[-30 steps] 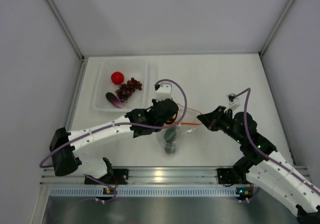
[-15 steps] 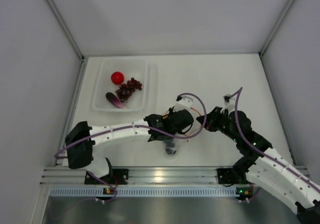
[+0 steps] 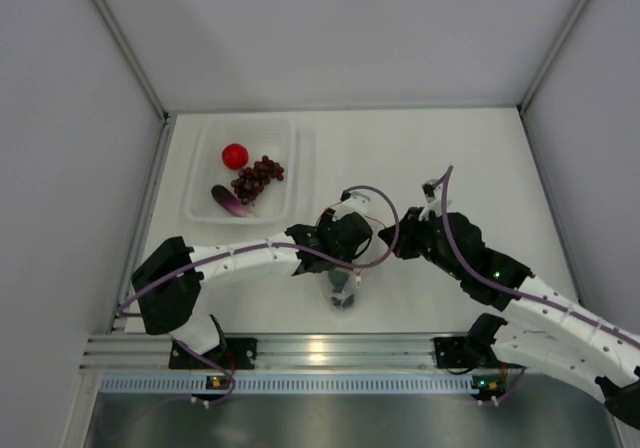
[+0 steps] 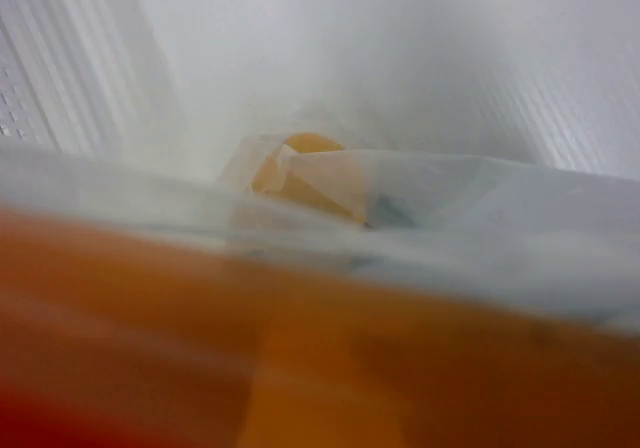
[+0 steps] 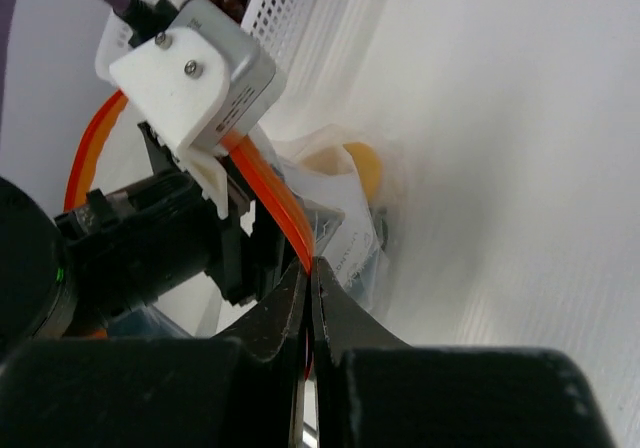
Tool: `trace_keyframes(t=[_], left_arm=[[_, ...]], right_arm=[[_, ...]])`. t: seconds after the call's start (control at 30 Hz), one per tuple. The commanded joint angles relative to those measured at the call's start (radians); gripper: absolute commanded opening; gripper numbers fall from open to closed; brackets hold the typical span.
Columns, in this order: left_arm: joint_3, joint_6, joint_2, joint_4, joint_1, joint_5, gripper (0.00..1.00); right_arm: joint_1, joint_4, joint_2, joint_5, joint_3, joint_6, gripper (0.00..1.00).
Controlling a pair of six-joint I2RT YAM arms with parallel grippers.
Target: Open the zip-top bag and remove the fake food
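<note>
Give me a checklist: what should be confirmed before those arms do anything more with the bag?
1. Right gripper pinching the strip: ok, jaws closed on it.
2. Left gripper holding the bag: cannot tell, its view is blurred.
3. Bag mouth open: cannot tell.
4. All food out: not ok, lemon inside.
5. Tray has room: ok; tomato, grapes and eggplant leave bare space.

Clear zip-top bag (image 5: 352,240), orange strip (image 5: 268,182), apparently lemon (image 5: 362,168) inside
</note>
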Motion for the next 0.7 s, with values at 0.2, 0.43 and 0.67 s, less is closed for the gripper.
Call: trace_keyframes(t=[0.2,0.43,0.67], left_arm=[[-0.089,0.033,0.007,0.134,0.048,0.019,0.74],[-0.091,0.022,0.029,0.159,0.104,0.010,0.75],[-0.073,-0.058,0.104,0.163,0.133,-0.022,0.81]], right_arm=[[0.098,0.008,0.085,0.138,0.055,-0.042,0.00],[0.100,0.008,0.089,0.153,0.029,-0.057,0.00],[0.110,-0.018,0.120,0.173,0.065,-0.085,0.00]])
